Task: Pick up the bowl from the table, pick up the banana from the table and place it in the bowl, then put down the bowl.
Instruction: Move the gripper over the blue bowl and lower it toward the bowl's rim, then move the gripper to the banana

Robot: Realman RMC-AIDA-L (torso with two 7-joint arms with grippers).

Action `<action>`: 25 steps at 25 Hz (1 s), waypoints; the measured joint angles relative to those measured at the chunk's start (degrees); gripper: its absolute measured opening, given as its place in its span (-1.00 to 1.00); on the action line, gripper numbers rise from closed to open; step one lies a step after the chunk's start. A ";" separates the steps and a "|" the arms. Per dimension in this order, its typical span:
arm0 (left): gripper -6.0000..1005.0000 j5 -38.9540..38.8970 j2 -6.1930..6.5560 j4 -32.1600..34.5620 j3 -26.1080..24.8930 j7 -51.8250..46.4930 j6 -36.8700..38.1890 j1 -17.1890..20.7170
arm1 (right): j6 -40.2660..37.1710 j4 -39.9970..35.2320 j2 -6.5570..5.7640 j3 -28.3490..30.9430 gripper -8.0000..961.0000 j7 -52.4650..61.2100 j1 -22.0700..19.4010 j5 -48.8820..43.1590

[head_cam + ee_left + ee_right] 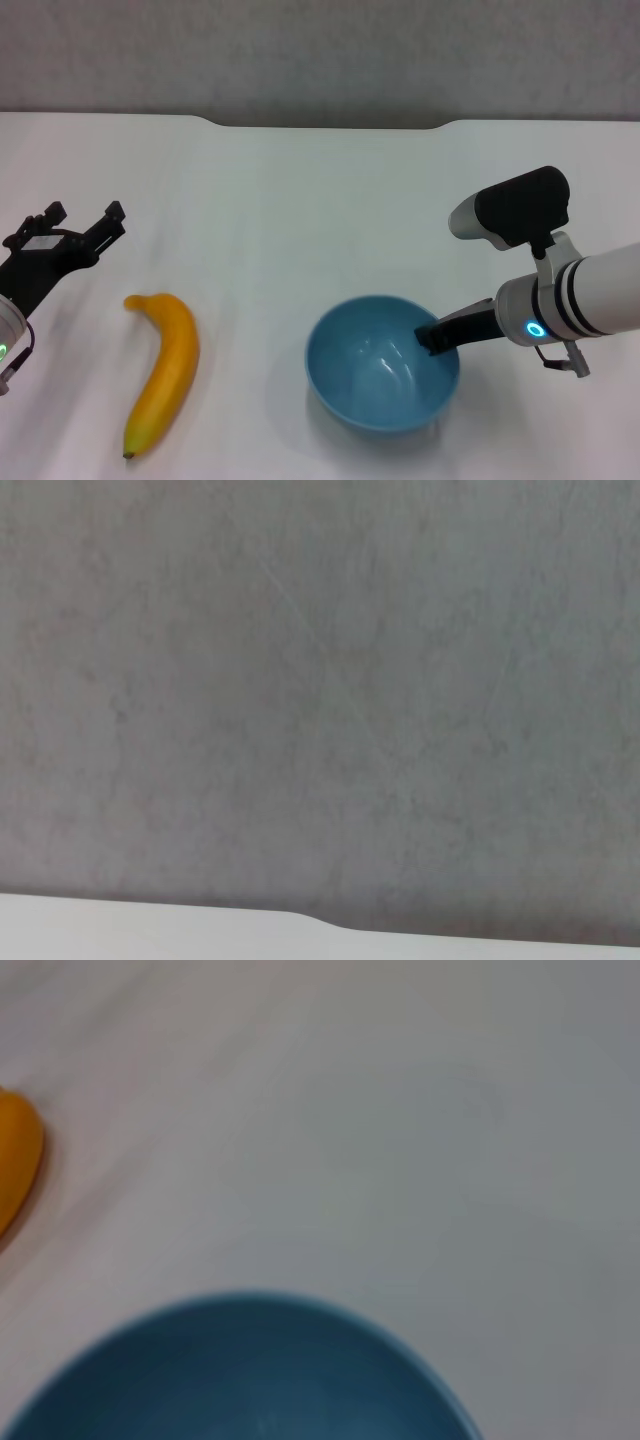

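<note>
Right gripper point(436, 338): at bowl point(375, 385) rim, closure indiscernible; seat rim fully before lifting. Left gripper point(85, 225): open, idle.

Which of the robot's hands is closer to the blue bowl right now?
The right hand. It is at the bowl, its tip over the right rim and reaching inside. The left hand is far off to the left, beyond the banana, above the table.
</note>
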 joint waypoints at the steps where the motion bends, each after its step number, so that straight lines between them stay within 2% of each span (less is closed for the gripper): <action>1: 0.73 0.01 0.00 0.00 0.01 0.00 0.00 -0.01 | -0.09 0.05 0.00 0.04 -0.38 0.00 -0.07 0.00; 6: 0.72 1.31 0.00 0.02 0.10 -0.37 -0.02 -0.27 | -2.73 0.08 -0.03 0.37 -0.90 0.13 -1.21 0.80; 10: 0.72 6.97 0.23 -3.18 0.11 -7.87 -0.36 0.28 | -5.44 0.69 -0.27 0.57 -0.93 -1.93 -3.79 3.56; 13: 0.72 14.97 0.84 -11.34 0.02 -15.73 0.08 2.54 | -6.88 3.02 -0.33 1.05 -0.94 -4.51 -6.23 4.95; 15: 0.72 21.61 0.97 -20.48 -0.23 -20.03 3.68 5.05 | -7.47 4.87 -0.28 1.27 -0.94 -5.52 -7.54 5.45; 16: 0.72 21.61 0.97 -20.48 -0.23 -20.03 3.68 5.05 | -7.69 5.38 -0.28 1.28 -0.94 -5.66 -7.90 5.54; 20: 0.72 36.21 1.06 -31.50 -0.01 -33.10 14.12 6.85 | -8.12 6.03 -0.34 1.30 -0.94 -5.78 -8.81 5.61; 25: 0.72 66.41 1.19 -40.87 -0.48 -59.55 20.42 7.25 | -8.25 5.93 -0.44 1.31 -0.94 -5.81 -9.22 5.63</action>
